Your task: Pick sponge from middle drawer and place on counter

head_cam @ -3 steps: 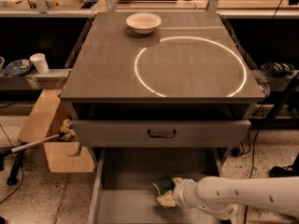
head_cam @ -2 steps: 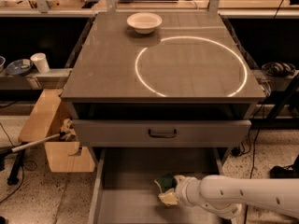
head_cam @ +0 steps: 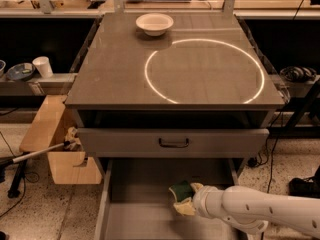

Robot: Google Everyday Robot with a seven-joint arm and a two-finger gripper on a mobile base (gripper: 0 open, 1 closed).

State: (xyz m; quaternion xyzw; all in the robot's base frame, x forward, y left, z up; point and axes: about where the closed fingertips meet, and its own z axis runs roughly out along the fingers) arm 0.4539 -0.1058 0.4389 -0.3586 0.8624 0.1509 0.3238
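Gripper [head_cam: 188, 202] sits at the end of the white arm, low in the open middle drawer [head_cam: 142, 219], below the black handle [head_cam: 174, 143] and a touch right of it. The claw is clamped on the sponge; its tip is buried behind the sponge.

Sponge [head_cam: 181, 190] is right at the gripper tip, touching it, almost straight below the handle. Its green face is up and tilted, with the tan foam showing under it.

Change: over the last second the sponge and claw tip have crept slightly toward the handle, moving together, and the arm has barely shifted. I read that as the grasp made and the lift just starting. The sponge is not out of the drawer yet, so the place step is untouched.

Counter [head_cam: 115, 79] lies above and behind the handle. The white ring [head_cam: 146, 74] is on it and the white bowl [head_cam: 154, 24] sits further back. The handled drawer front [head_cam: 125, 143] is shut or nearly so.

Writing: none readable. No brand or label shows on the sponge, arm, drawers or bowl.
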